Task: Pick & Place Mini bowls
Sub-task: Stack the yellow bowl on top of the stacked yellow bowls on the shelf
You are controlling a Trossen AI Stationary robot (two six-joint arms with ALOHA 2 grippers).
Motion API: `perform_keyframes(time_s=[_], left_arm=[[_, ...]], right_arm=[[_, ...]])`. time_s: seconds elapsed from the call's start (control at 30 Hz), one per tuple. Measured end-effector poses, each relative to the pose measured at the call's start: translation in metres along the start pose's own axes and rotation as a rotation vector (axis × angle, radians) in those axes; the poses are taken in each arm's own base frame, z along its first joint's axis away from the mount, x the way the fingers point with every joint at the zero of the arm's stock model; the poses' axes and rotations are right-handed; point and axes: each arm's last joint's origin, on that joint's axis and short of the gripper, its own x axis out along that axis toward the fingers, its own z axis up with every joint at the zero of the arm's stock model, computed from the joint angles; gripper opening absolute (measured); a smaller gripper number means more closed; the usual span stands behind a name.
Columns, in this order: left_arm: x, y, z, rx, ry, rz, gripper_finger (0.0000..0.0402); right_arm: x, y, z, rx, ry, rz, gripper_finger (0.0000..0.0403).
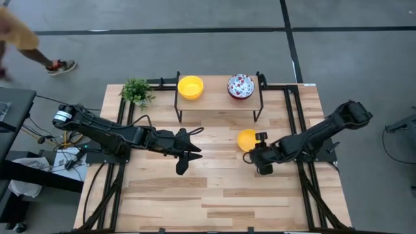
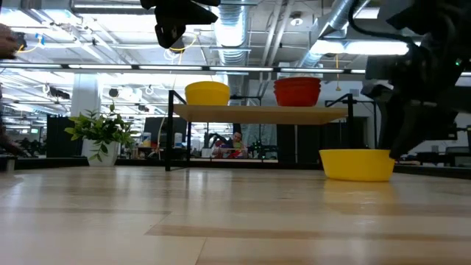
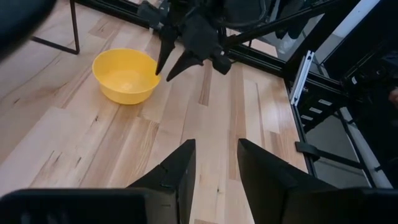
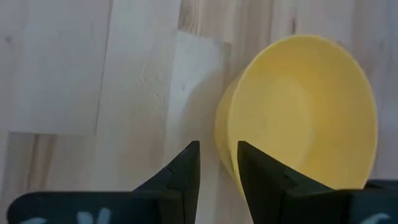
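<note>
One yellow mini bowl (image 1: 246, 138) (image 2: 357, 163) (image 3: 124, 78) sits upright on its base on the table, right of centre. My right gripper (image 1: 257, 147) (image 4: 219, 158) is open and points down at the side of this bowl facing the table's right edge. In the right wrist view the bowl's wall (image 4: 225, 149) shows in the gap between the fingers. A second yellow bowl (image 1: 190, 86) and a floral bowl (image 1: 240, 86) stand on a raised shelf (image 1: 218, 104). My left gripper (image 1: 187, 160) (image 3: 216, 155) is open and hangs in the air over the table's middle. My right gripper comes at the bowl from above, pointing down, with one finger (image 4: 261, 171) over the inside and one (image 4: 186, 165) outside the rim (image 3: 155, 71). I cannot tell whether either finger touches it. The bowl rests flat on the table.
A small green potted plant (image 1: 136, 91) stands at the far left corner. The shelf's black legs (image 1: 178, 110) stand behind the middle of the table. The near half of the wooden table (image 1: 214, 201) is bare. A person's leg and shoe (image 1: 60, 65) show on the floor beyond the far left.
</note>
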Motion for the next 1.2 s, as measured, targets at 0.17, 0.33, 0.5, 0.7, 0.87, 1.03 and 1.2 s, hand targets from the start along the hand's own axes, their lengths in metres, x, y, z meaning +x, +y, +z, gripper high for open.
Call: perform_keyframes(time_s=[0.17, 0.33, 0.5, 0.7, 0.87, 1.03, 1.2], left_arm=[[0.0, 0.0, 0.0, 0.0, 0.0, 0.0, 0.0117], [0.0, 0.0, 0.0, 0.0, 0.0, 0.0, 0.0117], [0.0, 0.0, 0.0, 0.024, 0.001, 0.0, 0.0117], [0.0, 0.0, -0.001, 0.231, 0.007, 0.004, 0.0117], [0.0, 0.002, 0.0, 0.368, -0.004, 0.053, 0.0117], [0.0, 0.003, 0.0, 0.423, -0.01, 0.093, 0.0117], [0.001, 0.003, 0.0, 0.479, -0.007, 0.116, 0.0118]], right_arm=[[0.01, 0.001, 0.0, -0.011, 0.048, -0.009, 0.0098], [0.018, -0.001, 0.0, 0.017, 0.081, -0.016, 0.0094], [0.016, -0.001, 0.006, 0.056, 0.059, -0.006, 0.006], [0.003, 0.001, 0.025, 0.072, 0.001, 0.13, 0.0007], [-0.012, 0.004, 0.044, 0.047, -0.07, 0.174, 0.0003], [-0.032, 0.007, 0.064, 0.005, -0.161, 0.195, 0.0001], [-0.053, 0.004, 0.085, -0.025, -0.249, 0.233, 0.0001]])
